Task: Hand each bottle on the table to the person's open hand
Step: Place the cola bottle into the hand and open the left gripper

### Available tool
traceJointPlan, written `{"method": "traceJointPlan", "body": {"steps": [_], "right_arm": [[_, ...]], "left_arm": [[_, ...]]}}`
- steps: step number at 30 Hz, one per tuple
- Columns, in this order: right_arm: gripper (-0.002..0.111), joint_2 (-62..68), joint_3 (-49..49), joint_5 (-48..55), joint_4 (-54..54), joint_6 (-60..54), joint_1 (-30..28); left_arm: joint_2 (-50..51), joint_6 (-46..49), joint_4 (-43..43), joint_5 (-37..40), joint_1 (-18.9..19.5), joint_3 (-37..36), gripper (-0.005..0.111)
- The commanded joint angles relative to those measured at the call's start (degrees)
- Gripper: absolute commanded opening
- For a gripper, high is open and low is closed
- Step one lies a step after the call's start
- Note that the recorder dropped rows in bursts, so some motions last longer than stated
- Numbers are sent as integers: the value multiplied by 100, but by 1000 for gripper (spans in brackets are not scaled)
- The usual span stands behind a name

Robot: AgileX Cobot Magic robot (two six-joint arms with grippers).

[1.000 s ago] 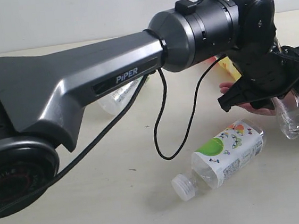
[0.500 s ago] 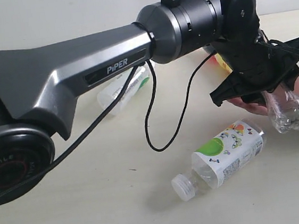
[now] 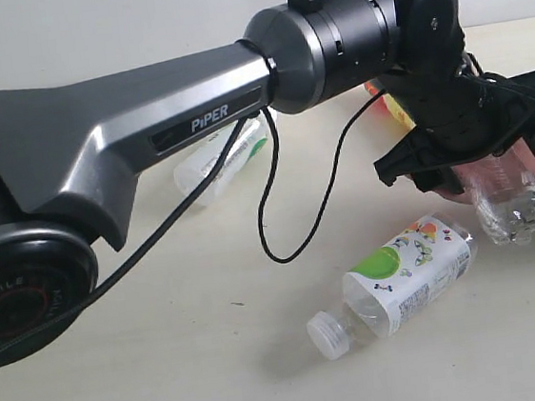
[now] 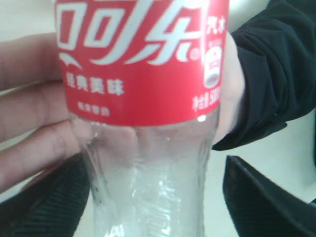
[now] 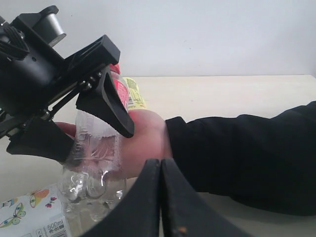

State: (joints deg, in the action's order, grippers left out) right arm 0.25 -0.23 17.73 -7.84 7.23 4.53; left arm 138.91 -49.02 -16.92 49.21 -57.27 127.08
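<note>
Slim clear bottle point(image 4: 143, 84) with a red label and white lettering, lying on the person's open hand point(image 5: 143, 138). The left fingers point(image 4: 44, 202) are spread and stand one on each side of its clear, ribbed lower body. On one side a strip of bench shows between finger and plastic; on the other I cannot tell whether they touch. The bottle looks empty, and its bumpy base sticks out past the palm. A black sleeve point(image 5: 247, 153) covers the wrist behind the hand.

The right fingers point(image 5: 148, 207) are pressed together with nothing between them, near the sleeve.

There are four bottles in all:
- The slim clear bottle on the hand.
- A wide bottle point(image 3: 405, 280) with a white cap and a colourful label, lying on its side on the bench point(image 3: 170, 364) just below the hand.
- A yellow bottle point(image 5: 133, 95) just beyond the hand.
- A clear bottle with green leaves point(image 3: 218, 164) lying farther off, partly hidden behind the left arm point(image 3: 145, 127).

The grey and black arm stretches across the exterior view, with a black cable point(image 3: 279, 218) looping beneath it. In front of the arm, the pale bench lies bare beside the wide bottle. The bench's far edge meets a plain pale wall.
</note>
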Motion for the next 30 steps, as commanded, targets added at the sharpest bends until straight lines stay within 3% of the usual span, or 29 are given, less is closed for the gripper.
{"method": "traceJointPlan", "body": {"steps": [1, 22, 30], "right_arm": [[0, -25, 23, -16, -11, 2, -35], [0, -25, 23, -16, -11, 2, -35], [0, -25, 23, -16, -11, 2, -35]], "left_arm": [[-37, 127, 2, -51, 27, 39, 76], [-652, 717, 222, 587, 177, 39, 76], [-1141, 2498, 326, 1293, 487, 39, 76]]}}
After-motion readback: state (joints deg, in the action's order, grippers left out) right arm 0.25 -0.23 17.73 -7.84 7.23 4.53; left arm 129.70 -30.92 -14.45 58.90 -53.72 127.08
